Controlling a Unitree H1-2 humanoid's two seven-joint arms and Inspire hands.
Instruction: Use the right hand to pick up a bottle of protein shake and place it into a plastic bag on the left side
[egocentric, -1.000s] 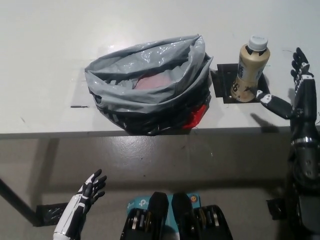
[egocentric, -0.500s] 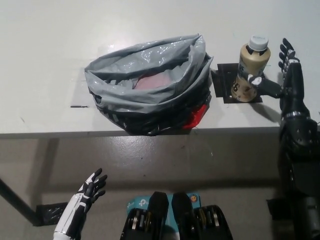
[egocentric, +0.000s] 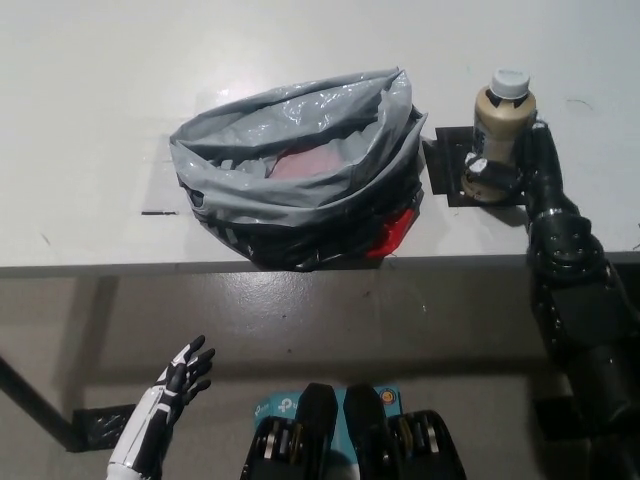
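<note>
Right now your right hand (egocentric: 522, 160) has its fingers wrapped around the lower half of the protein shake bottle (egocentric: 501, 125), which stands upright on a dark patch (egocentric: 446, 150) on the white table (egocentric: 100, 100), just beside the grey plastic bag (egocentric: 290, 165). Your left hand (egocentric: 175, 385) rests low, below the table edge, fingers spread and holding nothing.

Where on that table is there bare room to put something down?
The table is bare left of and behind the grey plastic bag. It is crowded at the right, where the right hand meets the bottle on the black mat.
</note>
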